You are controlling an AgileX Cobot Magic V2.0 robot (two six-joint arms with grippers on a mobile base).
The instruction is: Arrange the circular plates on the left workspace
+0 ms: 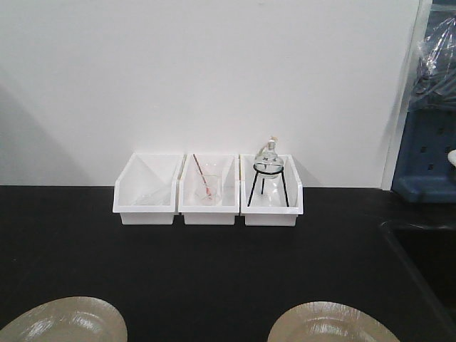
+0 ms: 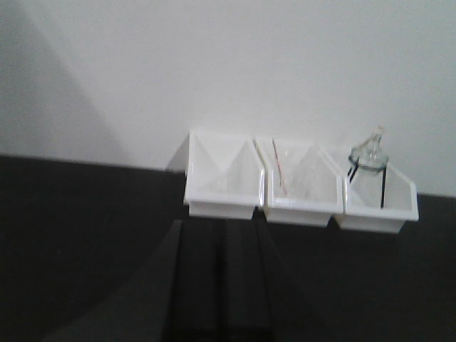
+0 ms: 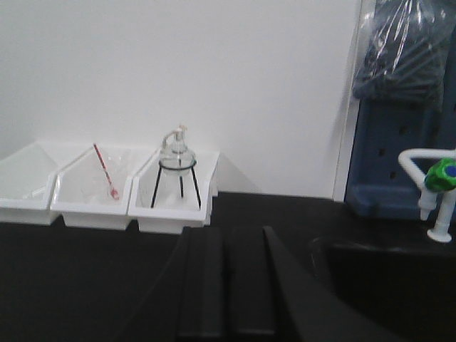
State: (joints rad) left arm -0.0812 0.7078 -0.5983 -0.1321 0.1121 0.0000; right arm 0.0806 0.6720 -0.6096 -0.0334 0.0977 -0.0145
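Observation:
Two round beige-tan plates lie on the black benchtop (image 1: 214, 271) at the near edge of the front view. One plate (image 1: 63, 320) is at the bottom left and the other plate (image 1: 331, 324) is at the bottom right; both are cut off by the frame. Neither gripper shows in the front view. In the left wrist view my left gripper (image 2: 222, 285) is shut and empty above the bench. In the right wrist view my right gripper (image 3: 226, 285) is shut and empty too. Both point toward the back wall. No plate shows in either wrist view.
Three white bins stand in a row against the back wall: the left bin (image 1: 147, 192), the middle bin (image 1: 208, 194) with a glass rod and beaker, and the right bin (image 1: 272, 192) with a flask on a black tripod. A sunken sink (image 1: 427, 249), a tap (image 3: 438, 192) and a blue rack (image 1: 427, 157) are on the right.

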